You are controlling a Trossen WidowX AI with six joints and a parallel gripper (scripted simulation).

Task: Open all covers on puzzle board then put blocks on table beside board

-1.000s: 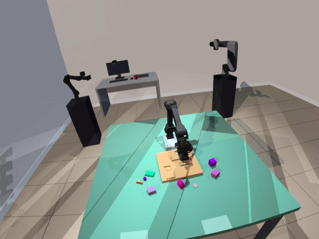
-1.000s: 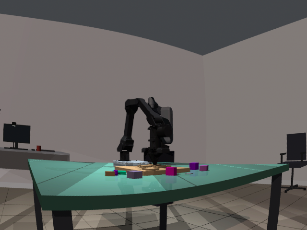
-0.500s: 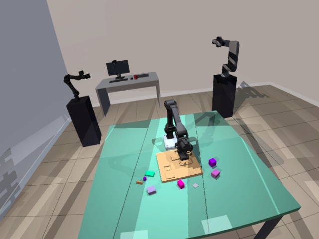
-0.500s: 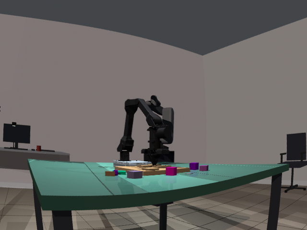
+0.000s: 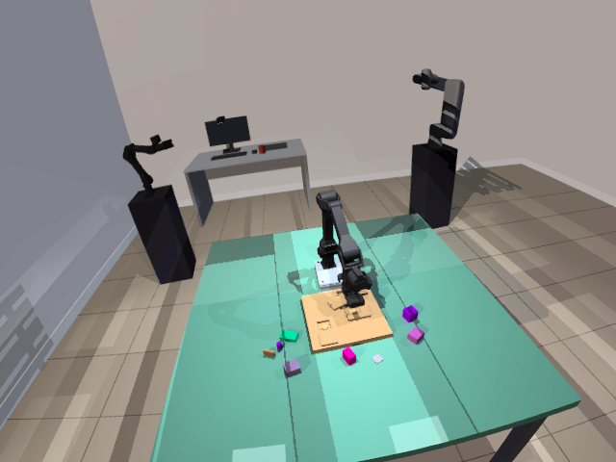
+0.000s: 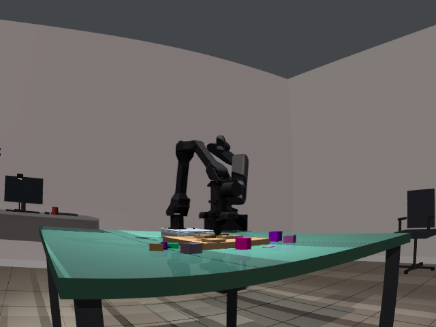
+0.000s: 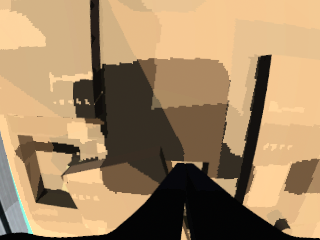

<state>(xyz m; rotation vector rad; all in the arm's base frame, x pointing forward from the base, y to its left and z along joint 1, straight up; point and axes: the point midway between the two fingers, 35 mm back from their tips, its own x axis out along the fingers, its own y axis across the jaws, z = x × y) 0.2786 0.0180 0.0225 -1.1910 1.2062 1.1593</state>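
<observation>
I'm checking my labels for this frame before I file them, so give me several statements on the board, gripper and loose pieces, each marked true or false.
1. The gripper is over the puzzle board. True.
2. The gripper's fingers are spread wide. False: they are shut, with nothing between them.
3. The green piece lies on top of the board. False: it lies on the table beside it.
4. The magenta block rests on the table, off the board. True.
5. The red cup stands on the green table. False: it stands on the gray desk.
</observation>
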